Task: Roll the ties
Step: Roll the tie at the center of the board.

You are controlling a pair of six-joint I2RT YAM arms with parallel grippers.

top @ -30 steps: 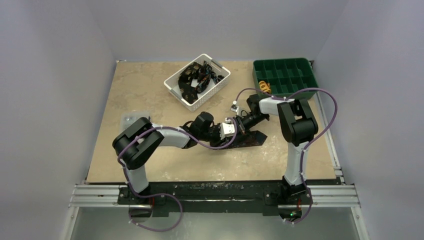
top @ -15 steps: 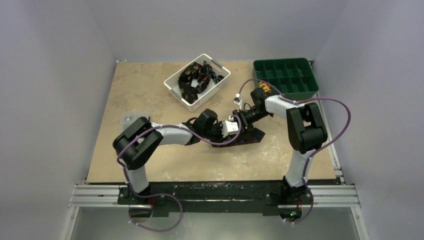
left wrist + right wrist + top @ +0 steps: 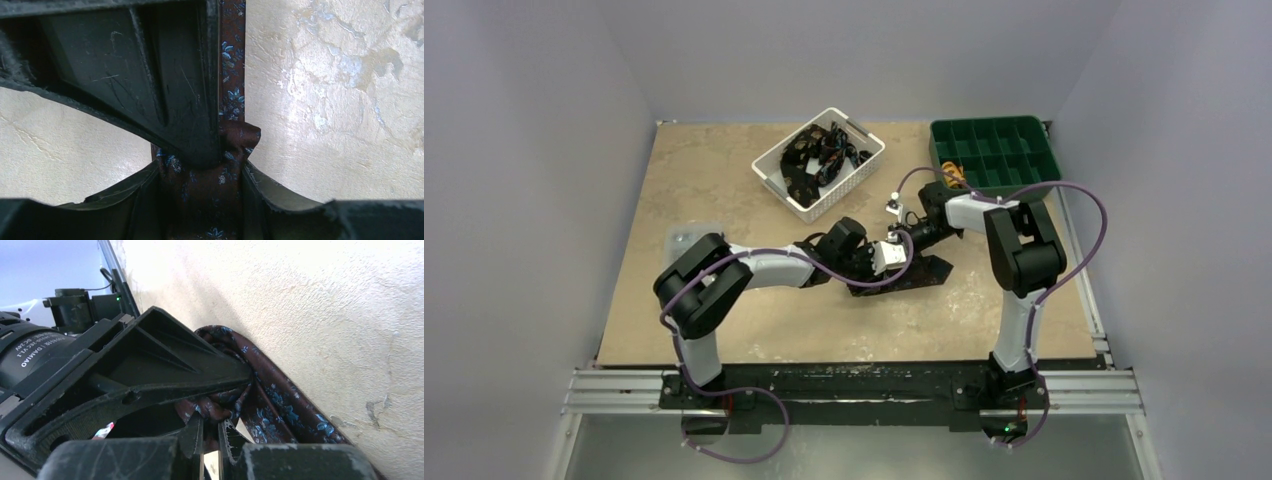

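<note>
Where the two arms meet in the middle of the top view, the tie (image 3: 924,272) lies on the tan table (image 3: 714,190) as a short dark strip just right of centre. At the bottom of its own wrist view, the left gripper (image 3: 202,200) has its fingers (image 3: 280,200) partly apart and clamped on a bunched fold of the tie. The fabric fills the gap and touches both, and a narrow flat length leads up the frame across the table. At the bottom centre of its view, the right gripper (image 3: 210,432) has its fingers almost together, nipping a small pucker of the patterned fabric at their tips. More ties (image 3: 819,155) lie heaped in the white basket (image 3: 861,172) at upper centre. A green compartment tray (image 3: 1046,165) stands at upper right.
</note>
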